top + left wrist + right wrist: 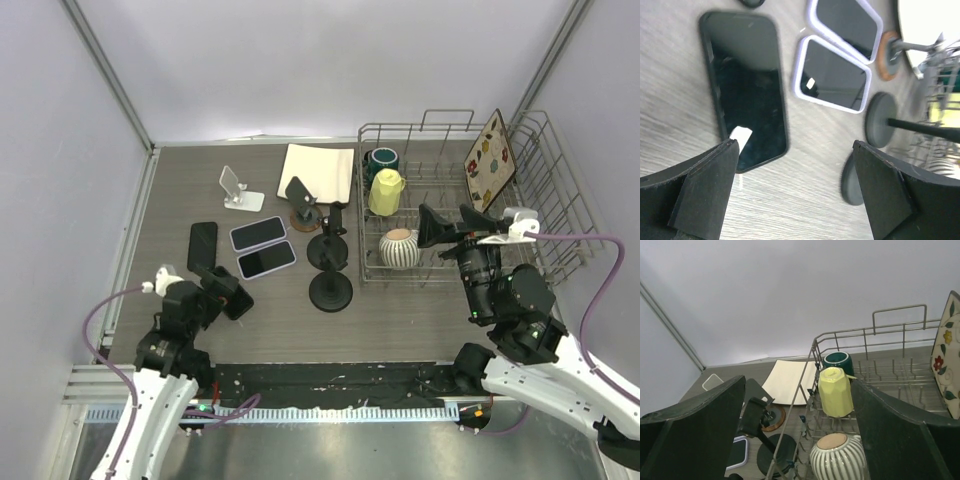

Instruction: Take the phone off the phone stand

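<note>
The phone (297, 189) lies flat on the table; the phone stand (305, 214) with the round wooden foot, near the middle of the table (420, 310), just left of the dish rack (545, 200), is empty. It is off the stand, and its long axis seems to run obliquely across the table; the exact angle is hard to read from above.

From the left gripper (228, 291) the phone lies right below. From the right gripper (455, 225) it lies to the left, past the rack's edge. The left arm appears somewhat nearer and has a freer path, since the right one hangs above the rack.

The left gripper has its jaws wide apart and holds nothing. It hovers over the near end of the black phone (747, 85) that lies flat, with two phones in pale cases (832, 75) beside it. The right gripper is also spread wide and empty, and it touches nothing.
</note>
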